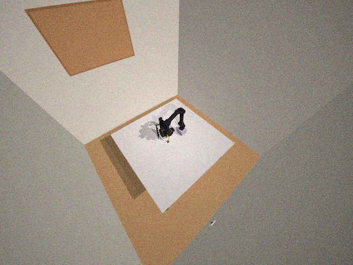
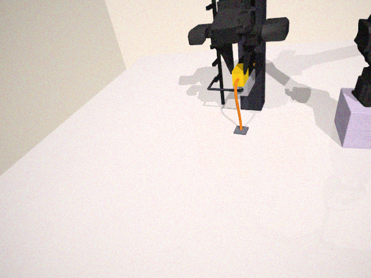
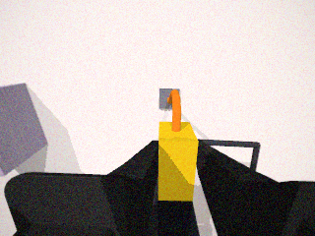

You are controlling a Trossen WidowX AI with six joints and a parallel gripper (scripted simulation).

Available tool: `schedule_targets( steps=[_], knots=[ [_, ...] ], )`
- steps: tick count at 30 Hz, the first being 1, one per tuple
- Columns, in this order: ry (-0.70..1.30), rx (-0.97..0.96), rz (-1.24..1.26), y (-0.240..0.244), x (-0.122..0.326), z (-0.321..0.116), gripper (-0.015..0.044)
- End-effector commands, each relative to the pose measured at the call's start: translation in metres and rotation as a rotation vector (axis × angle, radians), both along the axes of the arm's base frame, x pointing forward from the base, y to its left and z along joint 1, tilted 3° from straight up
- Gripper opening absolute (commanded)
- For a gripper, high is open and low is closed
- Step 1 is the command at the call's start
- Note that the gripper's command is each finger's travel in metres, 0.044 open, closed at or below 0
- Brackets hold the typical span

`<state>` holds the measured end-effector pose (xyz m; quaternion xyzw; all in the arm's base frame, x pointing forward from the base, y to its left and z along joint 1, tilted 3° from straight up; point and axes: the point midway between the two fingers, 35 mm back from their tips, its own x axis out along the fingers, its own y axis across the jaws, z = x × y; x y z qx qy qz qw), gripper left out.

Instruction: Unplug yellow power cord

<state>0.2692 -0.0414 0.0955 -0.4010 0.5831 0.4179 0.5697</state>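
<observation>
Gripper (image 3: 177,172) is clamped on the yellow plug (image 3: 177,164), fingers pressing both sides. Orange cord (image 3: 175,110) runs fwd from plug to a small grey pad (image 3: 163,98) on the white worktop (image 3: 236,59). Plug sits just above the power strip (image 2: 249,85), lilac block (image 2: 353,122) off to the side.

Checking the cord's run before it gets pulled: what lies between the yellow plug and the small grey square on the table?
Only the orange cord, curving from the yellow plug down to the grey square; the exterior view shows it best.
</observation>
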Motion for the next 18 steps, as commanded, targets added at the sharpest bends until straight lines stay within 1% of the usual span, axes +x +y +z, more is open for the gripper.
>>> schedule_targets(
  steps=[1,4,13,16,17,18],
  knots=[
    [-0.007,0.001,0.004,0.007,0.004,0.001,0.0026],
    [-0.004,0.0,0.005,0.0,0.0,0.0,0.0105],
    [-0.004,0.0,0.005,0.0,0.0,0.0,0.0341],
    [-0.005,0.001,0.005,0.011,0.005,0.003,0.042],
    [-0.005,0.002,0.005,0.018,0.008,0.004,0.044],
    [-0.005,0.002,0.005,0.026,0.011,0.006,0.044]
  ],
)
